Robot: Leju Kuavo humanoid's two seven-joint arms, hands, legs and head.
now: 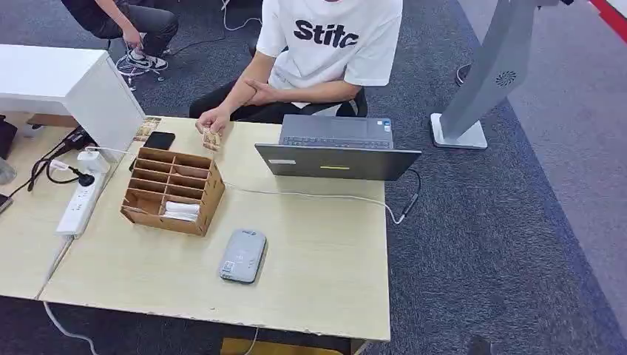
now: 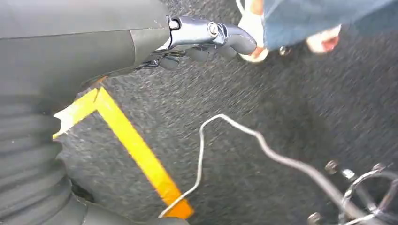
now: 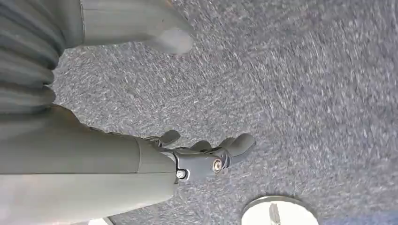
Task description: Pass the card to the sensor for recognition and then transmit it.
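Observation:
A small brownish card (image 1: 212, 140) stands on the far edge of the light wooden table (image 1: 325, 266), under the fingers of a seated person's hand (image 1: 214, 120). The grey rounded sensor (image 1: 242, 255) lies flat near the table's front edge. My left hand (image 2: 206, 41) hangs above the dark carpet, its fingers loosely apart and holding nothing. My right hand (image 3: 206, 152) also hangs over the carpet, with its fingers spread and nothing in them.
A wooden compartment box (image 1: 174, 190) with white cards in one slot stands left of the sensor. An open laptop (image 1: 336, 151) with a cable sits at the back right. A black phone (image 1: 159, 140), a power strip (image 1: 80, 203) and a white box (image 1: 74, 85) are on the left. A grey stand (image 1: 480, 89) rises on the floor to the right.

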